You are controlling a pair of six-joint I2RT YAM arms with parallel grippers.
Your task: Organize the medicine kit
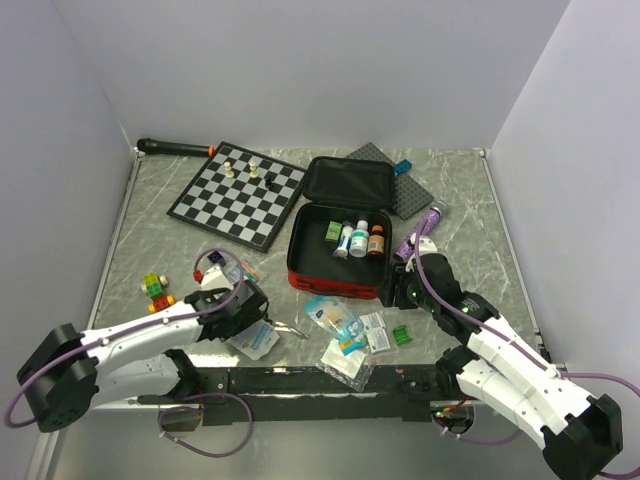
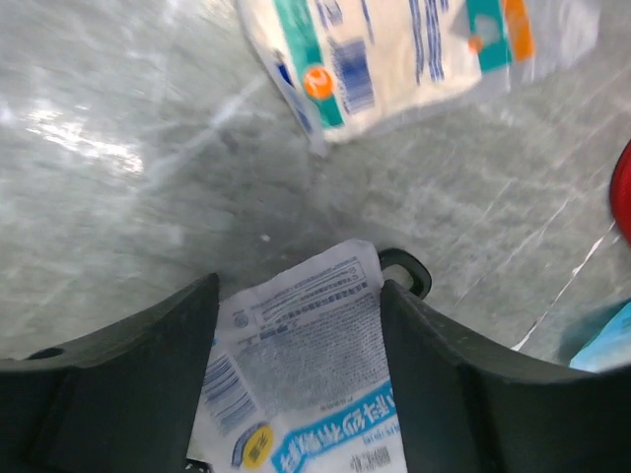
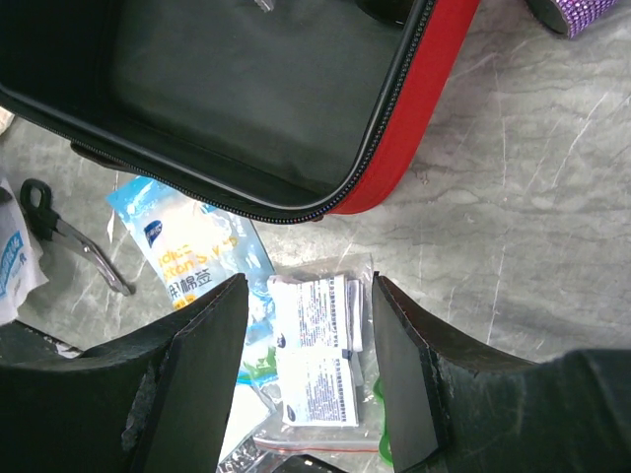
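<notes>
**Upper left of the overhead view.** A black rod with an orange tip [image 1: 175, 148] is seen along the back wall. Beside it lies a black-and-white chessboard [image 1: 238, 195] on which a few pieces stand.

**Lower left.** Small coloured toy blocks [image 1: 155, 288] are shown, green and red ones among them. The left gripper [image 1: 252, 312] is positioned over a white printed sachet [image 2: 296, 374]. In the left wrist view its fingers [image 2: 148, 374] are spread and released. The sachet lies between them, its edges hidden beneath them. A black loop [image 2: 409, 271], mostly covered by the sachet, cannot be identified there. A second printed packet [image 2: 414, 49] is cut off by the top edge.

**Centre.** The red fabric medicine kit [image 1: 335, 282] lies open on the grey marbled table [image 1: 470, 200]. Its lid is folded toward the back and partly covers a grey studded plate [image 1: 405, 190]. Three small bottles [image 1: 358, 238] and a small green box stand in a row inside at the right, their labels unreadable. Loose sachets [image 1: 348, 338] are scattered in front of the kit.

**Right.** The right gripper [image 1: 398, 292] is placed by the kit's front right corner. Its fingers [image 3: 212, 355] are parted and grasp nothing, above white sachets in a clear bag [image 3: 315, 355]. A purple glittered object [image 3: 577, 15] is cropped at the upper right of the right wrist view.
</notes>
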